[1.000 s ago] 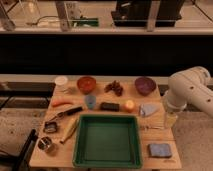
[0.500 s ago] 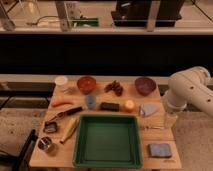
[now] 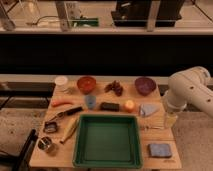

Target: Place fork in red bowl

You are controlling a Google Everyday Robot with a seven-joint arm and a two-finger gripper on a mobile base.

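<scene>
The fork (image 3: 151,128) lies flat on the table (image 3: 156,138), just off the right edge of the green tray (image 3: 107,141), level with the tray's far right corner. Its long axis runs roughly left to right, pointing from the tray toward the table's right edge. The gripper (image 3: 170,121) hangs from the white arm (image 3: 192,90) further right of the tray, near the table's right edge. It sits just beside the fork's outer end and somewhat above it, with its jaws spread and nothing between them. The fork therefore lies to the tray side of the jaws and a little lower. I judge that a short move toward the tray and a descent would bring the jaws across the thin handle rather than along it. The red bowl (image 3: 86,84) stands beyond the tray's far left corner, well apart from the fork. The purple bowl (image 3: 145,85) stands beyond the tray's far right corner, much closer to the gripper, and must not be mistaken for the target.
</scene>
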